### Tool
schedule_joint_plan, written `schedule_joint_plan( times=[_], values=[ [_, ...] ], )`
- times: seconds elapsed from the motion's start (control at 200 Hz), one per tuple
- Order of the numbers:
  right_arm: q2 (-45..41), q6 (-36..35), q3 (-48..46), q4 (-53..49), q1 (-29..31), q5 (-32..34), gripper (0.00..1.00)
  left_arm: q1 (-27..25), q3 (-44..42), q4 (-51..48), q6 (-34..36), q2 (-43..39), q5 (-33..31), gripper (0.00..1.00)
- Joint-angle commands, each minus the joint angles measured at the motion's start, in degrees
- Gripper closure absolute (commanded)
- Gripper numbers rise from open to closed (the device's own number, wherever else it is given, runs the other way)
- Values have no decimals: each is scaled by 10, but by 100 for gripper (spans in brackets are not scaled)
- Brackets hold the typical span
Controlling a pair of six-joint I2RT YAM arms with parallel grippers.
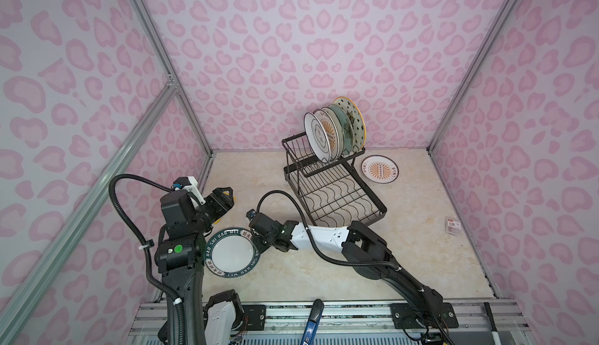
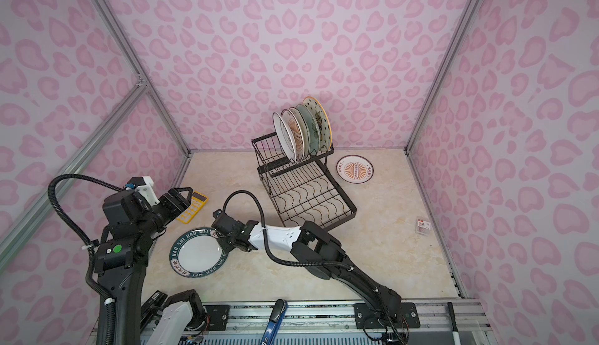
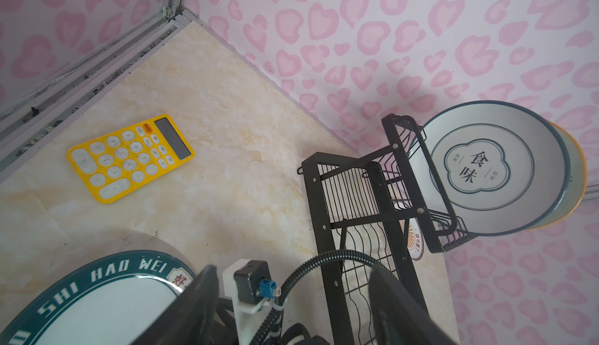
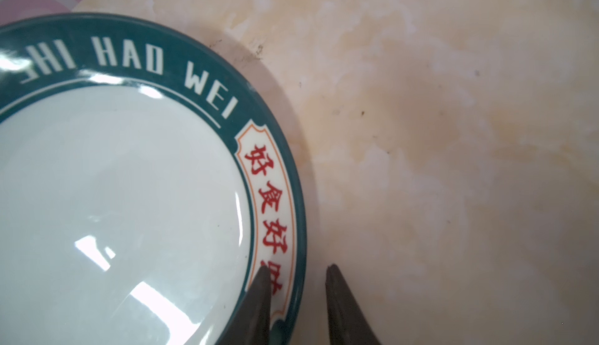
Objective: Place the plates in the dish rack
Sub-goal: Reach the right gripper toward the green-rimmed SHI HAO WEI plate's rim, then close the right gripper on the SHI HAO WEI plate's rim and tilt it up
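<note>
A dark-green-rimmed lettered plate [image 1: 231, 252] [image 2: 197, 252] [image 3: 97, 294] [image 4: 129, 197] lies flat on the table at front left. My right gripper [image 4: 298, 267] [image 1: 259, 244] is partly open across its right rim, with one finger on top of the rim and the other just outside the edge. My left gripper [image 3: 293, 267] [image 1: 227, 194] hovers open and empty behind the plate. The black wire dish rack [image 1: 298, 197] [image 2: 270, 197] [image 3: 319, 204] stands at the back. Several plates [image 1: 334, 132] [image 2: 301, 132] stand upright in its raised basket. An orange sunburst plate [image 1: 380, 169] [image 2: 354, 169] lies flat to the right of the rack.
A yellow calculator [image 2: 193, 210] [image 3: 129, 158] lies on the table under the left gripper. A small packet [image 1: 452, 225] [image 2: 423, 225] lies near the right wall. Pink patterned walls close in the left, back and right sides. A blue-handled tool [image 1: 312, 320] rests on the front rail.
</note>
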Motion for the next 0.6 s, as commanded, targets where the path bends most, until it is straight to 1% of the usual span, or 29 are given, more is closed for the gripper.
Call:
schedule_joint_plan(
  times=[0.0, 0.3, 0.385, 0.45, 0.595],
  values=[
    [-11, 5, -23, 1, -7, 17, 72, 1, 6, 2, 8, -1, 6, 25],
    [-37, 15, -54, 26, -12, -25, 75, 0, 7, 2, 7, -3, 7, 25],
    [-40, 18, -55, 29, -12, -35, 75, 0, 7, 2, 6, -2, 8, 25],
    [-40, 22, -56, 32, -12, -42, 78, 0, 7, 2, 6, -2, 9, 25],
    [-38, 35, -55, 37, -18, -62, 79, 1, 7, 2, 6, -3, 9, 25]
  ],
)
